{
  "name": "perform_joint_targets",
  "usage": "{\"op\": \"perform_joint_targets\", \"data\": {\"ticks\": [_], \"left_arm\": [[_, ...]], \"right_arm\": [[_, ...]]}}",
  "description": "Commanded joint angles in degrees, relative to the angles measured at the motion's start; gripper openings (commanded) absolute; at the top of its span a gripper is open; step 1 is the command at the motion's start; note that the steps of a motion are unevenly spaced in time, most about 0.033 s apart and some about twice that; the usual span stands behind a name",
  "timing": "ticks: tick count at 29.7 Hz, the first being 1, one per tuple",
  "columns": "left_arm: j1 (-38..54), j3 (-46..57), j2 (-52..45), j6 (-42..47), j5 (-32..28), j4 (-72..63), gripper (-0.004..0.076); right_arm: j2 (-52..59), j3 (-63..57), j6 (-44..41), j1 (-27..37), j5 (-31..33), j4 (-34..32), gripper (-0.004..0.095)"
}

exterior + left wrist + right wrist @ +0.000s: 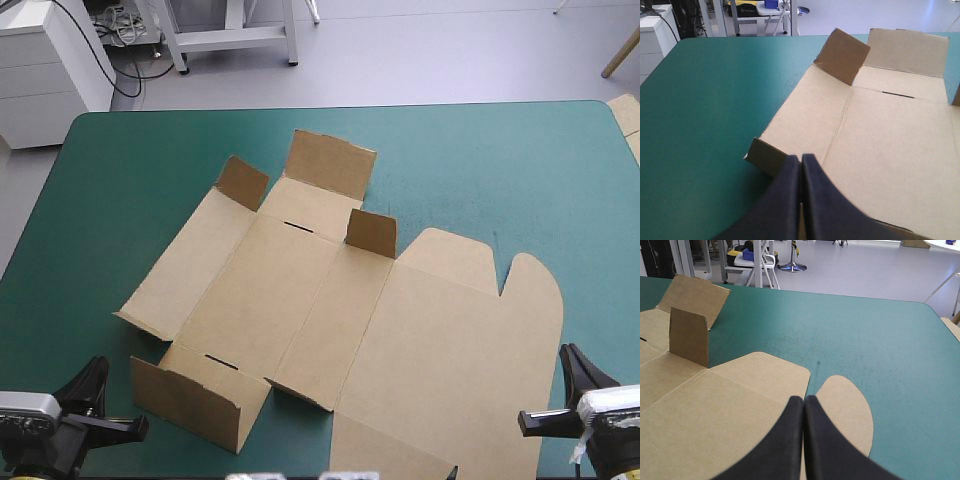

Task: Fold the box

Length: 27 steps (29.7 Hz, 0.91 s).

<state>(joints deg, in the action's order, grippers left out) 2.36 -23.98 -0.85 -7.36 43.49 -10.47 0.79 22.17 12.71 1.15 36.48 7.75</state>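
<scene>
the box lies mostly flat mid-bench, a few flaps raised. left gripper and right gripper hover at its near side, fingers closed on nothing. nudging a flap may slide the loose sheet instead of creasing it.

Left gripper: two broad black fingers, fin-shaped. Each is wide at the base, and its outer edge sweeps in a long curve up to a narrow, rounded tip. The surface is matte and smooth, slightly paler along the inner edges. The pair lies pressed together with a thin straight seam between them, so the outline reads as one pointed arch.

Right gripper: same build, same black fingers, same seam, with a faint sheen near the tips.
</scene>
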Motion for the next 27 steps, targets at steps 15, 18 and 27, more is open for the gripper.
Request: {"op": "perform_joint_targets", "data": {"ticks": [15, 18, 27], "left_arm": [[-0.37, -1.38, -0.43, 0.09, -4.48, -0.89, -0.0008], [-0.37, -1.38, -0.43, 0.09, -4.48, -0.89, -0.0008], [-0.37, -1.38, -0.43, 0.09, -4.48, -0.89, -0.0008]], "right_arm": [[1.14, 1.29, 0.13, -0.16, -4.19, 0.20, -0.0019], [1.14, 1.29, 0.13, -0.16, -4.19, 0.20, -0.0019], [1.14, 1.29, 0.54, -0.16, -4.19, 0.48, 0.0442]]}}
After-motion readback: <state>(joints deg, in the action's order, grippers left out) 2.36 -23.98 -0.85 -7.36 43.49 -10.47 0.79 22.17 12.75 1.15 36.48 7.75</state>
